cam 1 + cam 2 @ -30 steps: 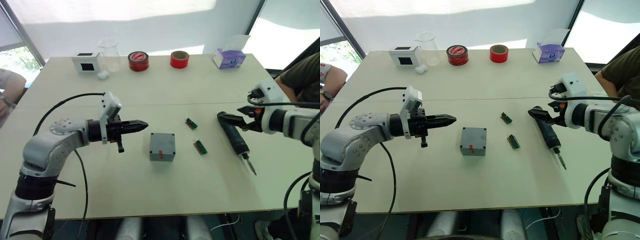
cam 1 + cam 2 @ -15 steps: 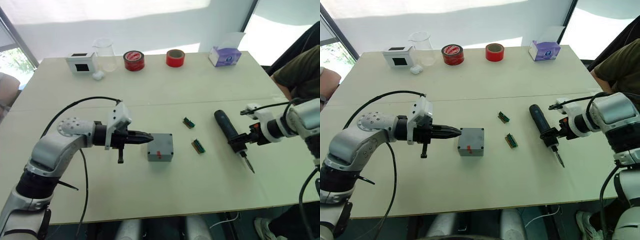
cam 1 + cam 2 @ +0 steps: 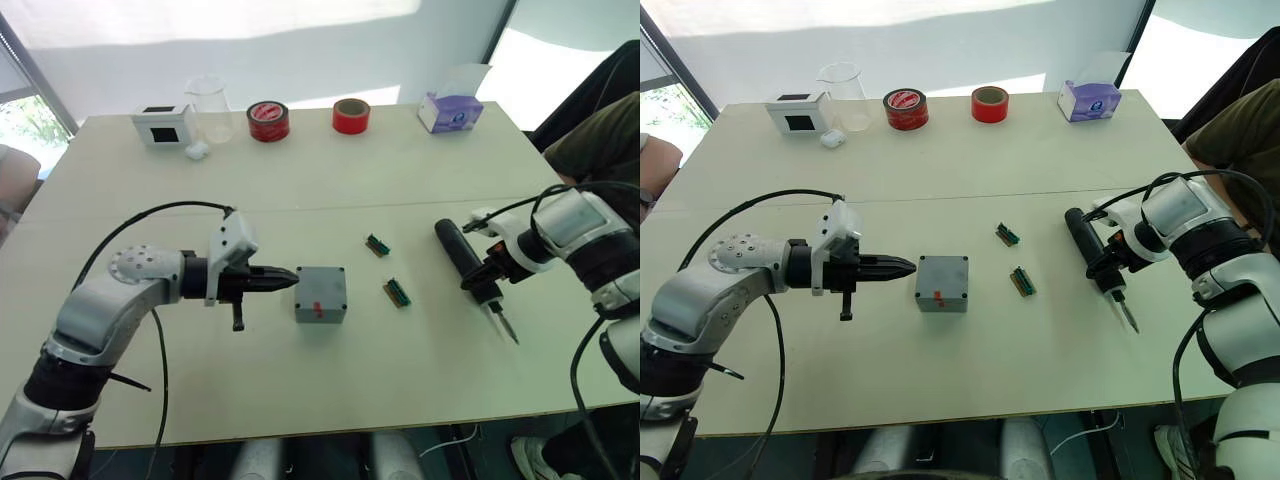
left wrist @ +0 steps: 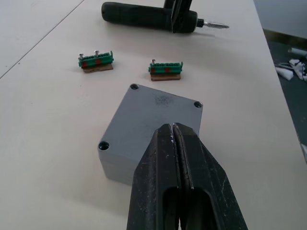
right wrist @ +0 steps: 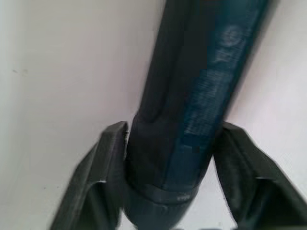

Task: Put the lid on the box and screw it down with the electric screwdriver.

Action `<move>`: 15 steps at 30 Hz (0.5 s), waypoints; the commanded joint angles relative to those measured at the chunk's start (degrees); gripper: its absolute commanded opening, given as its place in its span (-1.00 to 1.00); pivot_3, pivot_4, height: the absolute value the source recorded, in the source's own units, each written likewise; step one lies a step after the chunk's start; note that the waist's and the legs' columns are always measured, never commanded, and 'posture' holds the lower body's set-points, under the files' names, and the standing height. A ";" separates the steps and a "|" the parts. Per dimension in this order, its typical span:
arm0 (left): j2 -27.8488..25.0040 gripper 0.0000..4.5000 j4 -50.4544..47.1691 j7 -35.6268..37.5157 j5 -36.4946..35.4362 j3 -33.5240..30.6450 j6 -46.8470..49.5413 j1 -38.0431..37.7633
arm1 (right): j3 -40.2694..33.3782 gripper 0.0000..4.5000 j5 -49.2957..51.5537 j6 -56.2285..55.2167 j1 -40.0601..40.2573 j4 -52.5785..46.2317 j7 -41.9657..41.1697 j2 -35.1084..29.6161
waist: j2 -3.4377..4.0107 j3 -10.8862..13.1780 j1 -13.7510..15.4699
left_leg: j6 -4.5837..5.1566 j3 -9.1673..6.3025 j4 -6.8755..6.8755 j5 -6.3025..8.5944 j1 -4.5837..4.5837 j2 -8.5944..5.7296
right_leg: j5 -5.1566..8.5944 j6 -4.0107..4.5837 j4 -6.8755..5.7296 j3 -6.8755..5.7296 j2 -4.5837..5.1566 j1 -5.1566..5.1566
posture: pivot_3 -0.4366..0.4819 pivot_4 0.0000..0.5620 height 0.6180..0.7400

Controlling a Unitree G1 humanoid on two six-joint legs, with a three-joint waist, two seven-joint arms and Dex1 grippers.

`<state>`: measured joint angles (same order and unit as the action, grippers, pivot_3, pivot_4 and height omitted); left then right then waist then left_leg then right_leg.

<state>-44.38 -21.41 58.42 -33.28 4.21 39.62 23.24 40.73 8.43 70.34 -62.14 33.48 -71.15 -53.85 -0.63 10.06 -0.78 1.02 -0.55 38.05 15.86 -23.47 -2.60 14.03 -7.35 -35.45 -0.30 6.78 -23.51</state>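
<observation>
1. While the left arm was stretched out level over the counter point(image 3: 300, 400), its tool point(image 3: 285, 279) was pointed at the box point(image 3: 322, 294), with the two black fingers pressed together and nothing held between them; the tip was seen just beside the box's left side, and contact could not be judged.
2. The right arm was bent inward from the counter's right edge, and the right tool point(image 3: 1110, 262) was lowered onto the electric screwdriver point(image 3: 1090, 252).
3. In the right wrist view, one finger point(image 5: 96, 172) was seen on each side of the black barrel near its bit end, closed against it; the screwdriver was lying on the counter, its metal bit pointing toward the near edge.
4. The box was found at the middle of the counter with the lid point(image 4: 158, 112) seated on top, screw holes visible at the corners, and a red mark on its near wall.
5. Two small green connector blocks point(image 3: 400, 292) were lying between the box and the screwdriver.
6. Along the far edge, a white box with a black screen point(image 3: 162, 124), a clear beaker point(image 3: 211, 108), two rolls of red tape point(image 3: 268, 121) and a purple tissue box point(image 3: 449, 112) were lined up; whether anything was in the beaker could not be told.
7. A person's arm point(image 3: 590, 140) was visible at the right.
</observation>
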 commanded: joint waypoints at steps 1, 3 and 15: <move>-0.72 -1.00 -1.31 -0.72 -0.36 -2.49 -0.24 -0.13 | 1.60 -0.19 -1.46 0.44 1.84 -0.11 -2.39 0.48 | 0.00 0.00 0.11 | -0.01 0.00 0.00 0.00 0.00 0.00 | 0.00 0.00 -0.01 0.00 0.00 0.00 | -0.05 -0.47 1.00; -0.64 -1.00 -0.70 -0.87 -0.07 -2.67 -0.50 -0.07 | 0.92 -0.19 -2.03 0.79 1.88 -0.36 -2.76 0.69 | 0.00 0.00 0.22 | -0.03 -0.03 0.00 -0.01 0.00 0.00 | 0.00 0.00 -0.01 -0.03 0.00 0.02 | -0.05 -0.47 1.00; -1.21 -1.00 -1.14 -1.73 -0.94 -4.09 0.23 -2.52 | -46.85 -0.19 14.63 -2.77 4.69 -10.03 10.35 7.21 | 0.53 0.36 0.13 | -0.36 0.10 -0.19 -0.20 -0.12 0.02 | -0.05 0.02 -0.04 0.08 -0.02 -0.27 | -0.05 -0.47 1.00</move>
<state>-44.62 -20.77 56.73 -33.24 2.50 39.70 20.58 6.48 16.73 70.37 -59.19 32.90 -62.94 -47.75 -0.10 10.42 -0.65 0.63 -0.47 37.86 15.64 -23.69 -2.53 13.98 -7.33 -35.48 -0.24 6.72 -23.87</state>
